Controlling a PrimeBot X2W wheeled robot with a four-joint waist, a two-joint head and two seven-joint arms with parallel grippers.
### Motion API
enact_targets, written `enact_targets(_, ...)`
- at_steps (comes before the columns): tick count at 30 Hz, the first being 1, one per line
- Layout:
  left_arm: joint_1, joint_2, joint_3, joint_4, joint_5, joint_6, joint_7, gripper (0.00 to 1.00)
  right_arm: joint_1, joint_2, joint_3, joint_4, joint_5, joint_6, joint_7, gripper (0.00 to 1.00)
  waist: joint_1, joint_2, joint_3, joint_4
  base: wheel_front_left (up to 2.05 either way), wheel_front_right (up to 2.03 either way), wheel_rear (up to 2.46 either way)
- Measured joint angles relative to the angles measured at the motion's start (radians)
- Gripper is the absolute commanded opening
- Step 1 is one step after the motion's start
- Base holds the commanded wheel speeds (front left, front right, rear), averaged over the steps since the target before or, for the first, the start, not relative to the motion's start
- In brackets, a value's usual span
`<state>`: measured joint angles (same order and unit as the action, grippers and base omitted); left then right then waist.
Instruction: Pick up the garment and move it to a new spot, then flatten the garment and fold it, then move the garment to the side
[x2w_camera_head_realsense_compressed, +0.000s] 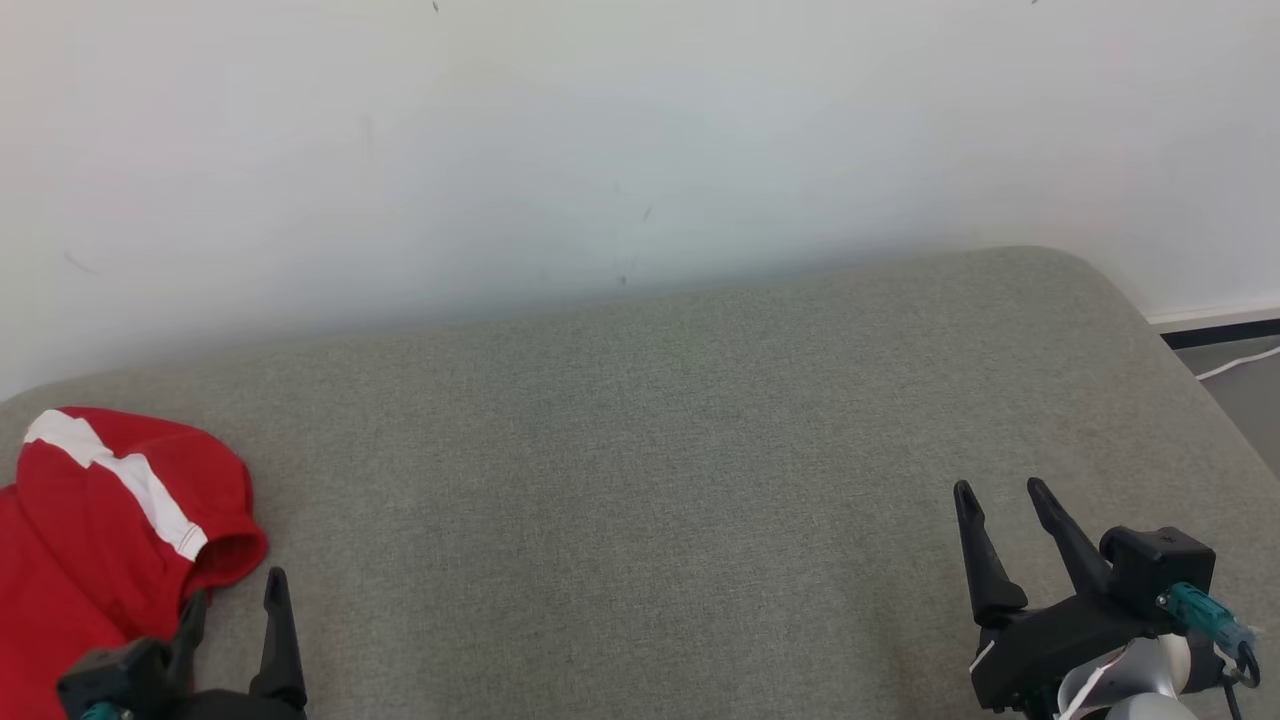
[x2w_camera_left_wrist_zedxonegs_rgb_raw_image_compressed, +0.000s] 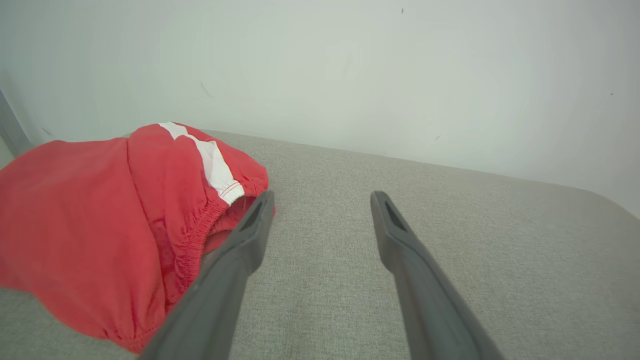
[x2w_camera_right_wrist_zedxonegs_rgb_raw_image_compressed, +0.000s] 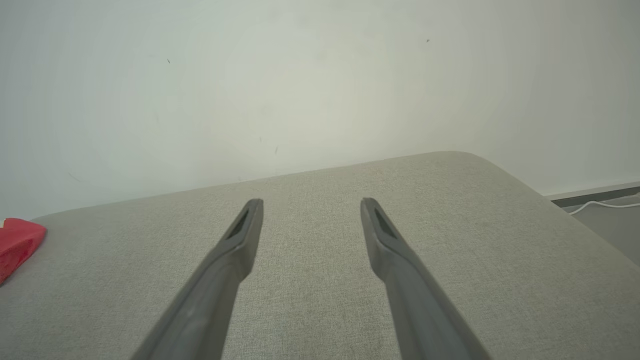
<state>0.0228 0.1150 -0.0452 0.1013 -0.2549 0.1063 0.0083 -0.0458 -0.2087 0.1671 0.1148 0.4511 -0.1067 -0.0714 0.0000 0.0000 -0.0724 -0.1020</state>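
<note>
1. The right tool (x2w_camera_right_wrist_zedxonegs_rgb_raw_image_compressed: 310, 205) holds its two dark fingers spread wide, empty, over the grey fabric surface (x2w_camera_right_wrist_zedxonegs_rgb_raw_image_compressed: 310, 310).
2. A bit of the red garment (x2w_camera_right_wrist_zedxonegs_rgb_raw_image_compressed: 17, 242) lies at the surface's left edge.
3. Behind stands a white wall (x2w_camera_right_wrist_zedxonegs_rgb_raw_image_compressed: 320, 75); a white cable (x2w_camera_right_wrist_zedxonegs_rgb_raw_image_compressed: 600, 205) lies at the right.

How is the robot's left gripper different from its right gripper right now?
The left gripper sits right beside the red garment, close to its elastic hem. The right gripper is far from it, over the bare grey cushion. In the head view the bottom edge cuts off most of the left gripper, while the right gripper shows more of its dark body. Both are open and hold nothing.
</note>
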Motion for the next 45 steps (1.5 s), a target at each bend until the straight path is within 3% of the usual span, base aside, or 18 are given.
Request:
enact_targets(8,0.038,0.001,0.007,-0.035,0.132,0.017,0.002,1.0,0.003,-0.012,0.003,-0.029,-0.107,-0.018,-0.009,1.0,0.0,0.0,-0.008,-0.014,0.0,0.0,0.0)
enact_targets(28,0.051,-0.002,-0.001,-0.084,0.165,0.018,0.036,1.0,0.041,-0.009,-0.024,-0.049,-0.113,-0.018,-0.008,1.0,0.0,0.0,-0.004,0.044,0.0,0.0,0.0)
enact_targets(45,0.037,-0.006,-0.001,-0.104,0.185,0.018,0.071,1.0,0.035,0.009,0.006,-0.043,-0.112,-0.015,0.001,1.0,0.0,0.0,0.001,0.231,0.0,0.0,0.0)
